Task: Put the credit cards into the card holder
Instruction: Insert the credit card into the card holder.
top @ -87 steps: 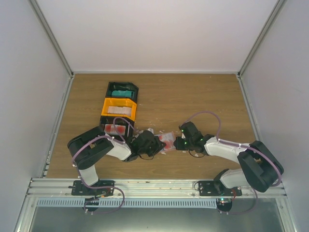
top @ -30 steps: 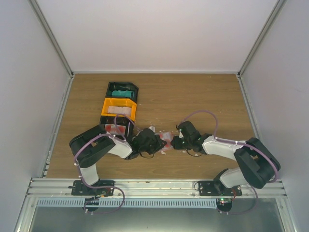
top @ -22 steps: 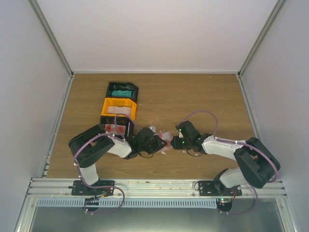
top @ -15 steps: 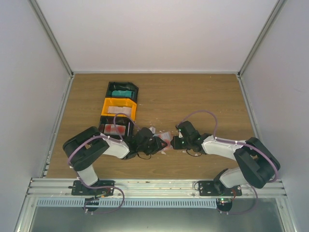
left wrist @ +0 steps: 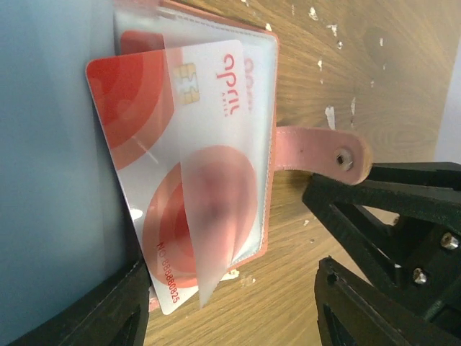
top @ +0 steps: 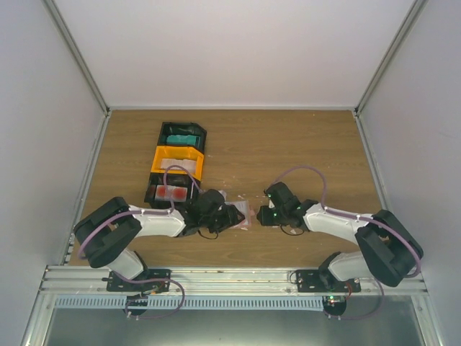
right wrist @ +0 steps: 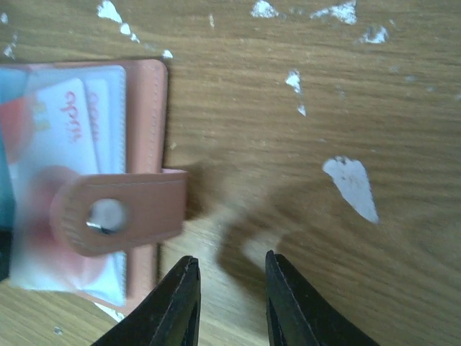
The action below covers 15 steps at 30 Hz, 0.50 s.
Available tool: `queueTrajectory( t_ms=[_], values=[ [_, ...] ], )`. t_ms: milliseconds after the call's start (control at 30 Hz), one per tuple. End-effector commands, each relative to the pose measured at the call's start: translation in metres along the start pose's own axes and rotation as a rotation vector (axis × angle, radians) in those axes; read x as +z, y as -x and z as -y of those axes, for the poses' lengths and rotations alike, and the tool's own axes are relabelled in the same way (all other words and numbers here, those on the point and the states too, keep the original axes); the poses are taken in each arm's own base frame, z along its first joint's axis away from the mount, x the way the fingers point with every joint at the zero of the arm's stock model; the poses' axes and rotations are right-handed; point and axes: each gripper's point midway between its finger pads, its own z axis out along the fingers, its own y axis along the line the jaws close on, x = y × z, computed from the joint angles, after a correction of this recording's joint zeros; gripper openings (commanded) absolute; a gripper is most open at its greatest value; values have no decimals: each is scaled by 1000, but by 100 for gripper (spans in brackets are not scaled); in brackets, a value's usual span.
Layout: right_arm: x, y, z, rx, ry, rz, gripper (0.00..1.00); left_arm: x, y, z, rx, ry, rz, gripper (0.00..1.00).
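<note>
The card holder (top: 243, 213) lies open on the table (top: 302, 144), mid near edge, with a red card (left wrist: 184, 166) tilted partway into its sleeve. The right pincer (right wrist: 225, 288), slightly spread and empty, sits by the strap (left wrist: 324, 148), likely to brace it. I cannot tell the left pincer's (top: 225, 216) grip.

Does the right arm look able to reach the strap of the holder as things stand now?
Probably yes. The right pincer is open and close to the strap, which sticks out from the holder toward it. Only bare table shows between them, and nothing covers the strap.
</note>
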Motion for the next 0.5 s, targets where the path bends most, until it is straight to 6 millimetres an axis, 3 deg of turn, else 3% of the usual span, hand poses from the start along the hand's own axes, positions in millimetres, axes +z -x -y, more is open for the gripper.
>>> queueTrajectory(
  t_ms=[0,467],
  values=[
    [-9,-13,14,-16,-89,-57,30,-7,5,-17,22,106,7,65],
    [-20,11,-29,-72,79,-8,51,-26,20,-3,45,170,39,75]
  ],
)
